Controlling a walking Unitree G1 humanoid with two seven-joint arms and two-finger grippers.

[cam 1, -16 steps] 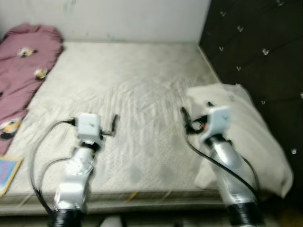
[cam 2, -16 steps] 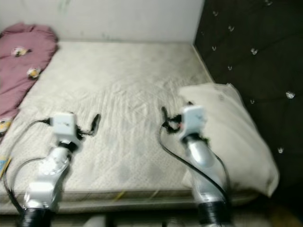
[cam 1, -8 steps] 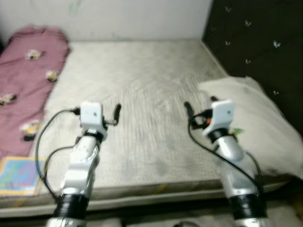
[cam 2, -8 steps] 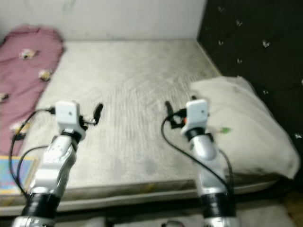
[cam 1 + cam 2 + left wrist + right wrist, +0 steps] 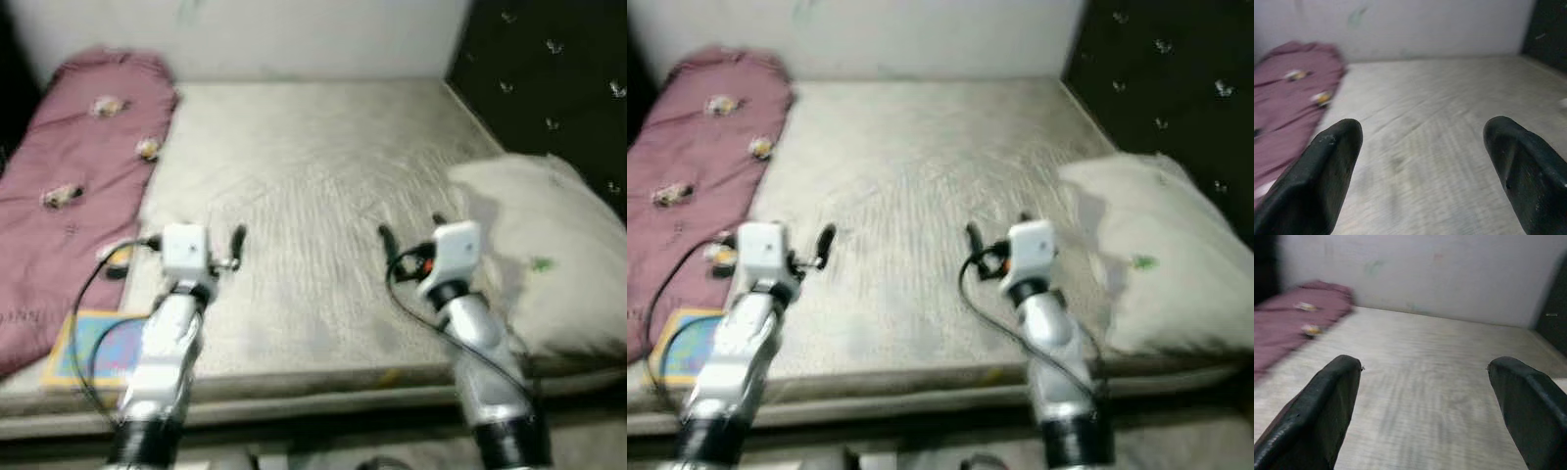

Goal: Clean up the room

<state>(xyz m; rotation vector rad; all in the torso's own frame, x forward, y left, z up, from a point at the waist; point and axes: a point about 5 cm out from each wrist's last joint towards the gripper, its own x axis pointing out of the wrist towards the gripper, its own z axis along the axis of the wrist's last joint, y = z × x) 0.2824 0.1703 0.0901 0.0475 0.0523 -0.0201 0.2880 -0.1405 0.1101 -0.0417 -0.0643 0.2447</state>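
Your left pincer [image 5: 238,238] and right pincer [image 5: 385,238] hover wide open and empty, so quilt [image 5: 73,186], book [image 5: 93,345] and pillow [image 5: 549,255] await tidying.

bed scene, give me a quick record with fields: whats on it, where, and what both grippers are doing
surface: bare mattress
left side: maroon blanket, bunched along the edge
near left corner: colourful flat book
right side: cream pillow against the dark tufted headboard
left gripper: open, held above the mattress, holding nothing
right gripper: open, held above the mattress beside the pillow, holding nothing
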